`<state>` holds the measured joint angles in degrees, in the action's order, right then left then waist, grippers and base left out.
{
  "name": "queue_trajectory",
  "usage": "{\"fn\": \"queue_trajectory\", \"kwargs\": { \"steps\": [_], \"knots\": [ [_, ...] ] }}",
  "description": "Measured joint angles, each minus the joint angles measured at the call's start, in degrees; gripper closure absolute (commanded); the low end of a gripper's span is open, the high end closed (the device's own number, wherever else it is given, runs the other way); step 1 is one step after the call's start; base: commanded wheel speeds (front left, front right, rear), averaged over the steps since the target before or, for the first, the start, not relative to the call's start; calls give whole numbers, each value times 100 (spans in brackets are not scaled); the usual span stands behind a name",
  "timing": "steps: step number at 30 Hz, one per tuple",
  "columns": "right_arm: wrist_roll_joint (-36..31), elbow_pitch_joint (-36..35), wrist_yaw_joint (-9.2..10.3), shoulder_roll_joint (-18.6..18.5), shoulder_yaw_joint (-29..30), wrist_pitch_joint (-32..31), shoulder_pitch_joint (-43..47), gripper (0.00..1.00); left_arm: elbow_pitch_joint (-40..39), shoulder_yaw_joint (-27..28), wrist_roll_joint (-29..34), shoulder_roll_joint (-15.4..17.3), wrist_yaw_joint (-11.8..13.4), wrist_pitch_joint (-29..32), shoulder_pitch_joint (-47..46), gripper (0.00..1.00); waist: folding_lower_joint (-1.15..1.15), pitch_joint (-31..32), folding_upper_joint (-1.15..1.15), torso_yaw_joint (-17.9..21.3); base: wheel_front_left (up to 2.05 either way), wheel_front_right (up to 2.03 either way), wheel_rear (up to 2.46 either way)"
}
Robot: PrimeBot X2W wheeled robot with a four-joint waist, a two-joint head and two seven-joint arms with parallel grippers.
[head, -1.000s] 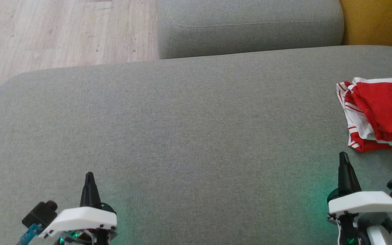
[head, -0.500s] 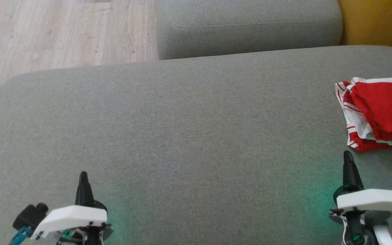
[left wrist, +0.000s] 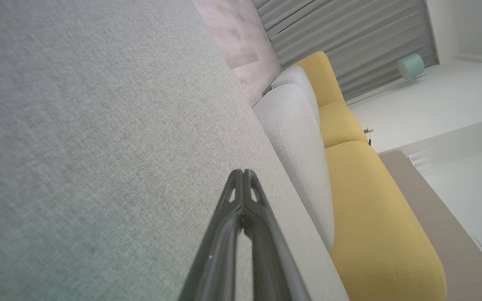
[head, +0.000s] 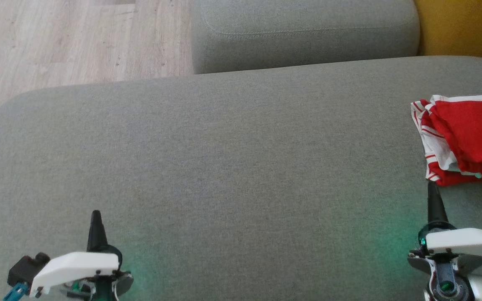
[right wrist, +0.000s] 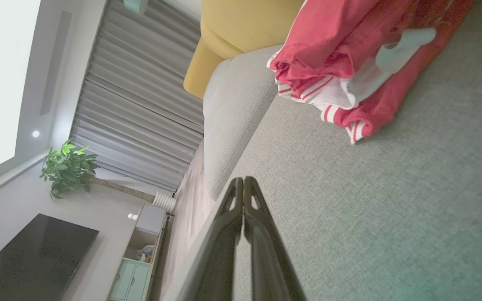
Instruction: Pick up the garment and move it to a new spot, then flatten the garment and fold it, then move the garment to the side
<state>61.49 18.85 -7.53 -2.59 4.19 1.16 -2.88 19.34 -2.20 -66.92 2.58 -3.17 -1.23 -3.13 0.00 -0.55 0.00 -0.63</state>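
Head view, garment (head: 471, 129) bunched at three o'clock, striped edge facing nine, long axis unclear, left hand (head: 96, 215) and right hand (head: 432, 188) pinched shut, empty

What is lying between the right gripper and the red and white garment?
Nothing: bare grey cushion fabric runs from the shut right gripper to the garment and its striped edge, clearest in the right wrist view.
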Motion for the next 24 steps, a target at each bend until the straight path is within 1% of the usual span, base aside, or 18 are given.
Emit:
{"fn": "queue_trajectory", "kwargs": {
  "steps": [1,14,15,24],
  "knots": [
    [71,-7,0,0,7,-21,0,100,-5,19,-52,0,-37,23,0,100,0,1,0,1,0,0,0],
    [910,-75,0,0,94,-222,-1,100,-103,205,-747,-1,-100,225,-1,100,0,11,0,19,0,0,0],
    [972,-79,0,0,104,-229,-1,100,-105,219,-801,-1,-138,245,-1,100,0,12,0,21,0,0,0],
    [1566,-136,0,0,177,-379,-2,100,-156,331,-1295,-2,-196,377,-1,100,0,19,0,33,0,0,0]
  ]
}}
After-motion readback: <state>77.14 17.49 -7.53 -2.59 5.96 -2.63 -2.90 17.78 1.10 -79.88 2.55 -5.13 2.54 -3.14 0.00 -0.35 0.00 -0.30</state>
